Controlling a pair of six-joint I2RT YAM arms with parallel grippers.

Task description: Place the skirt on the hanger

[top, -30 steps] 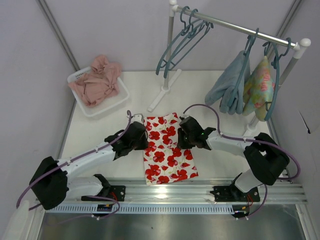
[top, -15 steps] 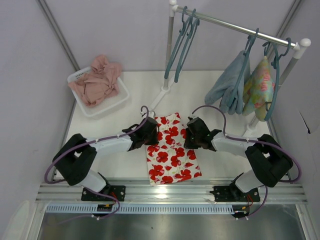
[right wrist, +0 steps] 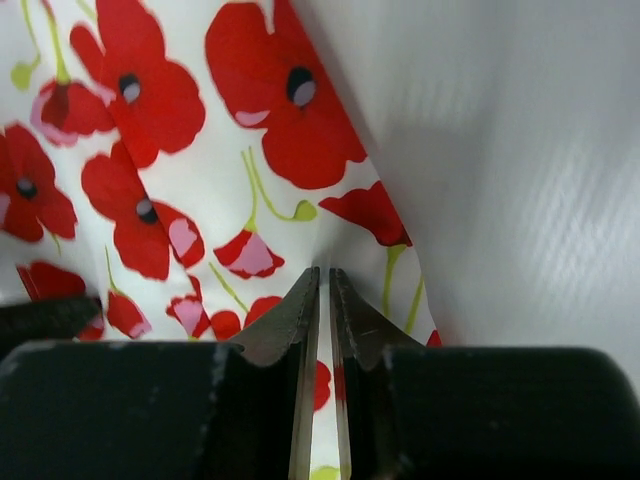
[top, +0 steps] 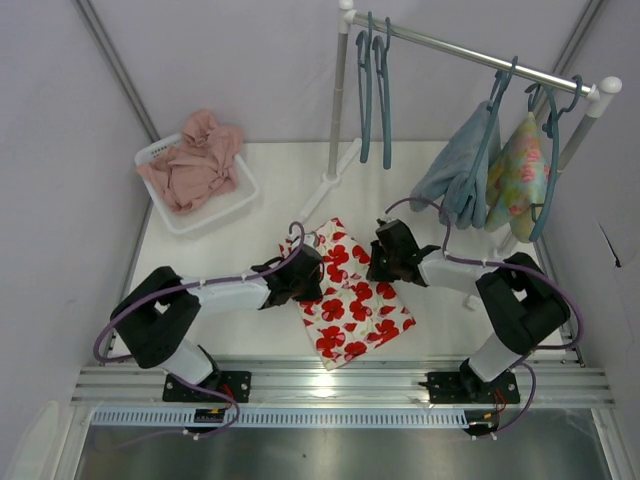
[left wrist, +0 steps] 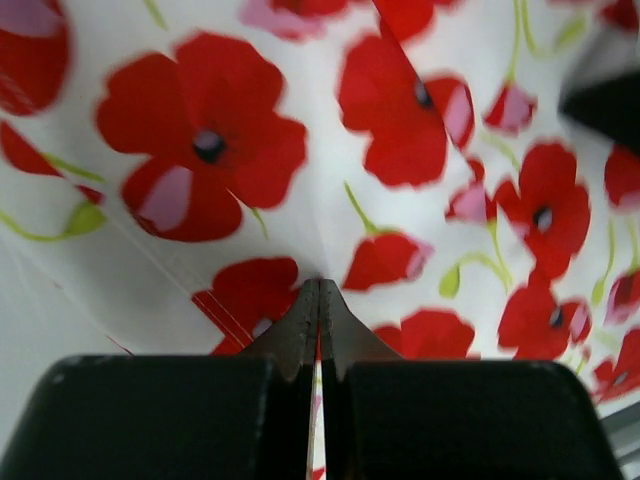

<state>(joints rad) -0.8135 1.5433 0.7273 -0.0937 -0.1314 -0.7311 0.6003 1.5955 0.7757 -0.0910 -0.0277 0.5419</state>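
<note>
Skirt (top: 358, 300): lying askew on the table (top: 230, 250), between both arms.
Left gripper (top: 306, 277): jaws pinching shut on its left edge.
Right gripper (top: 384, 258): jaws nearly closed, nipping its right edge.
Step in hand: turning and straightening it on the table.
Next move, likely: letting go of it there on the table.

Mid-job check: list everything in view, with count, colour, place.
table: one, white
rack: one, white posts, metal bar, back
skirt: one, white with red flowers, on the table
empty hangers: two, teal, rack's left end
blue garment: one, hanging on the rack
green floral garment: one, hanging beside it
basket: one, white, back left
pink cloth: one, in the basket
left gripper: one, black, shut on the skirt
right gripper: one, black, shut on the skirt
</note>
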